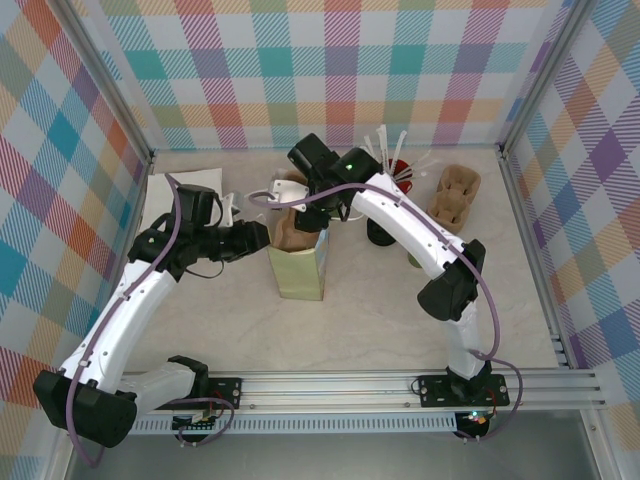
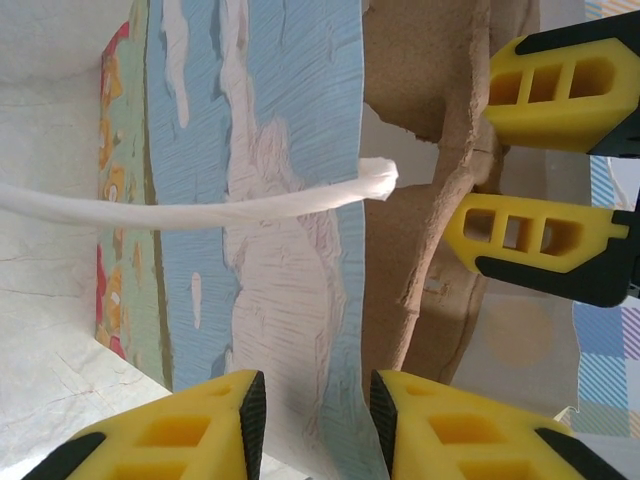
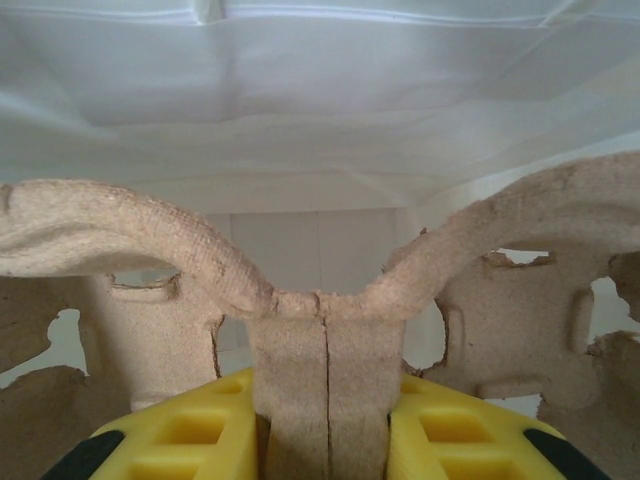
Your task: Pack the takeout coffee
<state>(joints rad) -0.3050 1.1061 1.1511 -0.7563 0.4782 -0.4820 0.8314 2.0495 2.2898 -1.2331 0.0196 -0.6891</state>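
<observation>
My right pincer [image 3: 320,400] clamps the brown moulded-pulp carrier [image 3: 150,250], seating it in the printed paper bag [image 1: 297,270]; left pincer [image 2: 318,400] straddles the wall, grip unclear; next, lower straight

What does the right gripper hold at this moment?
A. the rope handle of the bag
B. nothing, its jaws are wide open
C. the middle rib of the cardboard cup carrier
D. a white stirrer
C: in the right wrist view the right gripper is shut on the middle rib of the carrier, which sits inside the bag.
</observation>
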